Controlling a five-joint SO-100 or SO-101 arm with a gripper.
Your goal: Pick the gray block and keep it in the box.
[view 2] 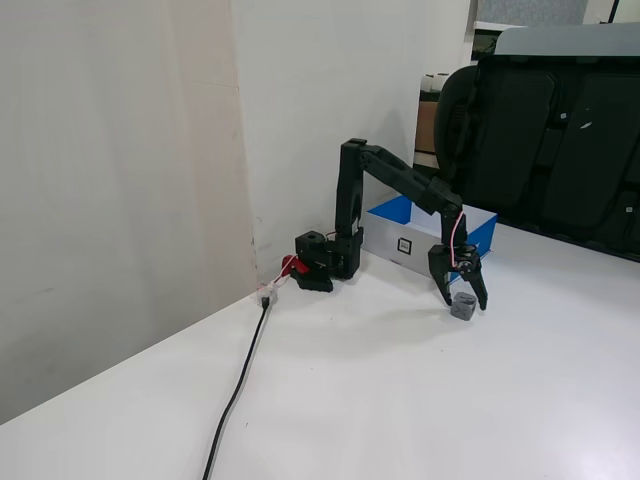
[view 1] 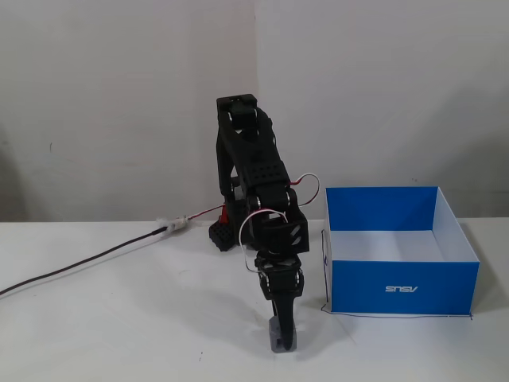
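The gray block (view 1: pixel 283 340) sits on the white table in front of the arm, left of the box in a fixed view. It also shows in the other fixed view (view 2: pixel 463 307). My gripper (view 1: pixel 282 325) points straight down onto it. In a fixed view my gripper (view 2: pixel 465 304) is open, with one finger on each side of the block and the tips near the table. The block rests on the table. The blue box (view 1: pixel 402 286) with its white floor stands open to the right; it also shows behind the arm (view 2: pixel 392 211).
A black cable (view 1: pixel 79 263) runs from the arm's base (view 1: pixel 225 233) to the left across the table; it also shows in the other fixed view (view 2: pixel 236 388). A black office chair (view 2: pixel 545 130) stands behind the table. A wall is close behind the arm.
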